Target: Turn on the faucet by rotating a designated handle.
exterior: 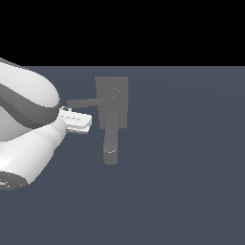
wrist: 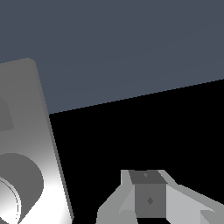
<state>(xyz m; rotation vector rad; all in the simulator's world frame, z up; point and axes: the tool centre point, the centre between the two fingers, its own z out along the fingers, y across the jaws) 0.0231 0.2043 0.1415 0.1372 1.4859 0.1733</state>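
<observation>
The fingers [exterior: 82,122] lay just below the handle [exterior: 88,102] in the exterior view, near its free end; whether they touched it could not be told. Their state (apart or together) could not be determined: the exterior view showed only a pale block, and the wrist view showed one grey finger [wrist: 148,199] close up. The handle ran level from the round hub [exterior: 115,95] toward the exterior view's left. The hub sat on the flat back plate [exterior: 119,86] of the faucet [exterior: 112,112], and the thick spout [exterior: 111,143] ran downward from it. The white arm [exterior: 28,129] filled the exterior view's left. The blue-grey surface [exterior: 191,167] carried the faucet.
</observation>
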